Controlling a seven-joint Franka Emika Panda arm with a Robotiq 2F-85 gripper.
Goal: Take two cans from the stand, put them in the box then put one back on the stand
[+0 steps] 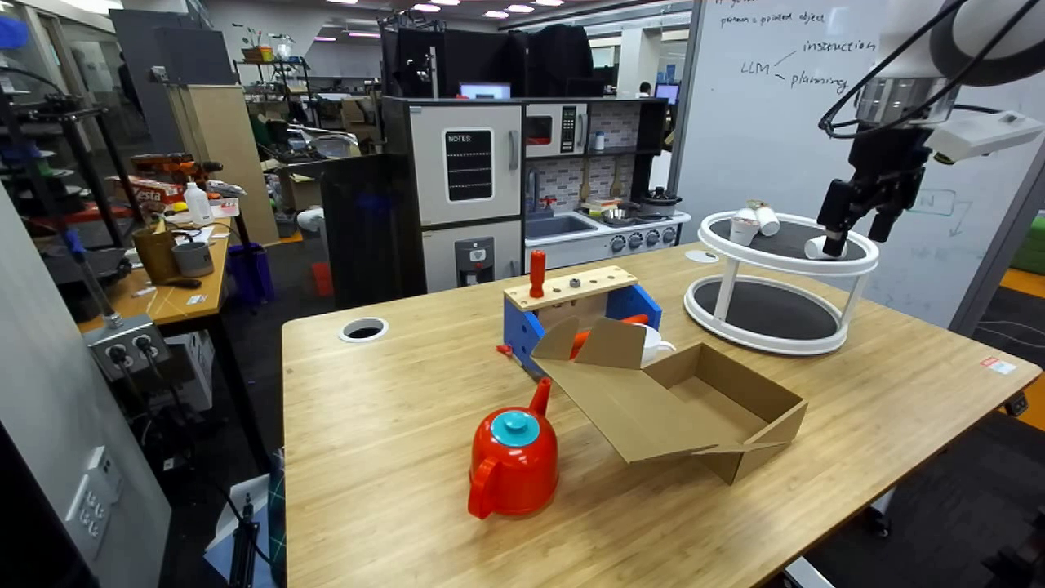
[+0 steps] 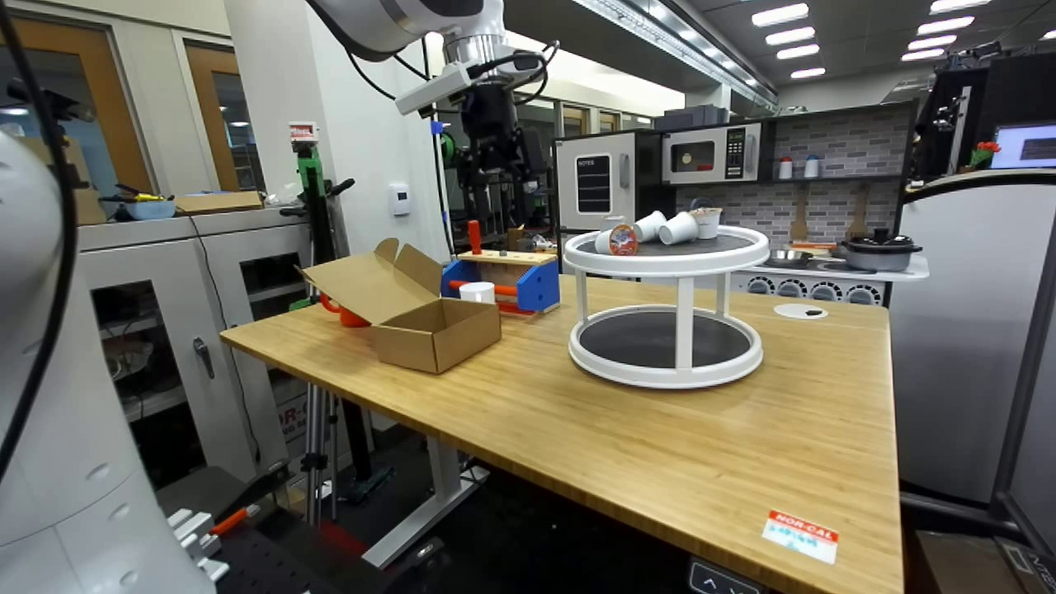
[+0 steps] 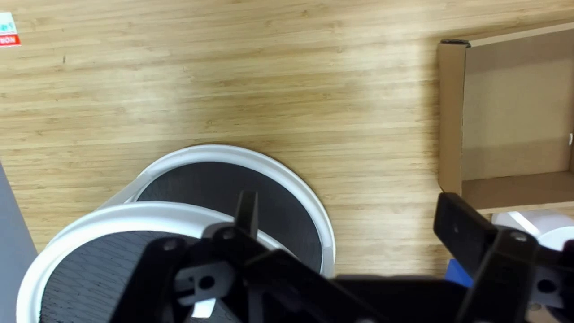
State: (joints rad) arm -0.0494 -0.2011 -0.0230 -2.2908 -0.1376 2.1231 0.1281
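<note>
White stand (image 2: 665, 266): one, bearing at least four cans (image 2: 678, 229). Box (image 2: 450, 334): one.

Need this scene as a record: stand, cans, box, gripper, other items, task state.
stand: white, two-tier, on the table
cans: white, four or more, on the stand's upper tier, some on their sides
box: cardboard, open, on the table, no can seen inside
gripper: open, holding nothing, above the table, apart from the cans
other items: red teapot; blue toy rack; white mug beside the box
task state: no can boxed, as far as these views show
</note>
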